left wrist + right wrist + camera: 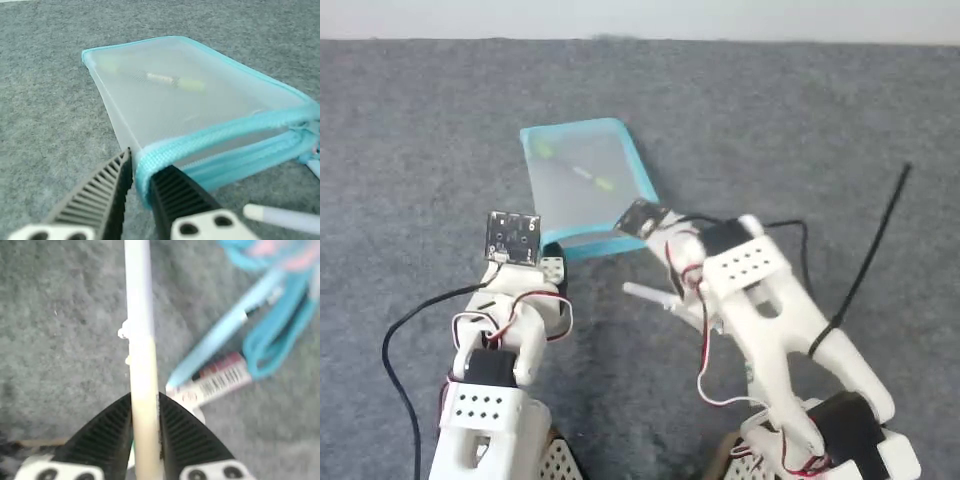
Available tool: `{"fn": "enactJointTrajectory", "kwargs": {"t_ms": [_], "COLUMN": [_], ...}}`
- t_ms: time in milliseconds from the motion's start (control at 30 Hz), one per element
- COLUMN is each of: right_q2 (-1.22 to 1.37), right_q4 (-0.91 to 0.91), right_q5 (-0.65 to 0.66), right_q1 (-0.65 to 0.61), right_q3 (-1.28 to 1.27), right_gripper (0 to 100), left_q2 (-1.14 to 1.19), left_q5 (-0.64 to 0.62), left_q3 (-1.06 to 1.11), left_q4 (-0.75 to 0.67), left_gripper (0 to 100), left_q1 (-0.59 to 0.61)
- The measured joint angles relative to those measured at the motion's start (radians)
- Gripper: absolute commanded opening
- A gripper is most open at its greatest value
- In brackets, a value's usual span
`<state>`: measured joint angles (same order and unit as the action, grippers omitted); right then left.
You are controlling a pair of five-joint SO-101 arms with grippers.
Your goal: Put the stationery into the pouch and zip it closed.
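A translucent pouch (582, 185) with teal trim lies flat on the grey carpet, a yellow-green pen (593, 179) showing through its wall. My left gripper (140, 169) is shut on the teal zipper edge (200, 137) at the pouch's (165, 95) near corner; from above, that gripper (557, 263) sits at the pouch's near left corner. My right gripper (144, 399) is shut on a white pen (140, 315), and from above it (688, 300) holds that pen (645, 293) level just in front of the pouch's opening.
Past the white pen, a light blue pen (220, 337) and a small labelled item (215, 382) lie by a teal loop (272, 347) of the pouch. A black cable (875, 250) runs along the right. Open grey carpet (430, 130) surrounds the pouch.
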<state>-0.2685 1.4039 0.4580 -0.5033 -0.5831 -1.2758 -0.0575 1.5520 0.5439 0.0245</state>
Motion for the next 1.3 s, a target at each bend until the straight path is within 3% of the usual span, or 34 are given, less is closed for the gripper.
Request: {"fn": "enactJointTrajectory", "kwargs": {"t_ms": [433, 633, 767, 1000, 1300], "right_q2": [-0.364, -0.365, -0.365, -0.331, -0.086], "right_q4": [0.215, 0.249, 0.272, 0.272, 0.023], "right_q5": [-0.034, -0.032, -0.032, -0.012, -0.057], "right_q1": [0.009, 0.029, 0.15, 0.19, -0.071], "right_q3": [0.029, -0.017, -0.017, -0.025, -0.19], "right_gripper": [1.4, 18.4, 31.3, 28.3, 27.7], "left_q2": [0.0, 0.0, 0.0, 0.0, 0.0], "left_q5": [0.0, 0.0, 0.0, 0.0, 0.0], "left_q3": [0.0, 0.0, 0.0, 0.0, 0.0], "left_q4": [0.0, 0.0, 0.0, 0.0, 0.0], "left_gripper": [1, 1, 1, 1, 1], "left_q1": [0.0, 0.0, 0.0, 0.0, 0.0]}}
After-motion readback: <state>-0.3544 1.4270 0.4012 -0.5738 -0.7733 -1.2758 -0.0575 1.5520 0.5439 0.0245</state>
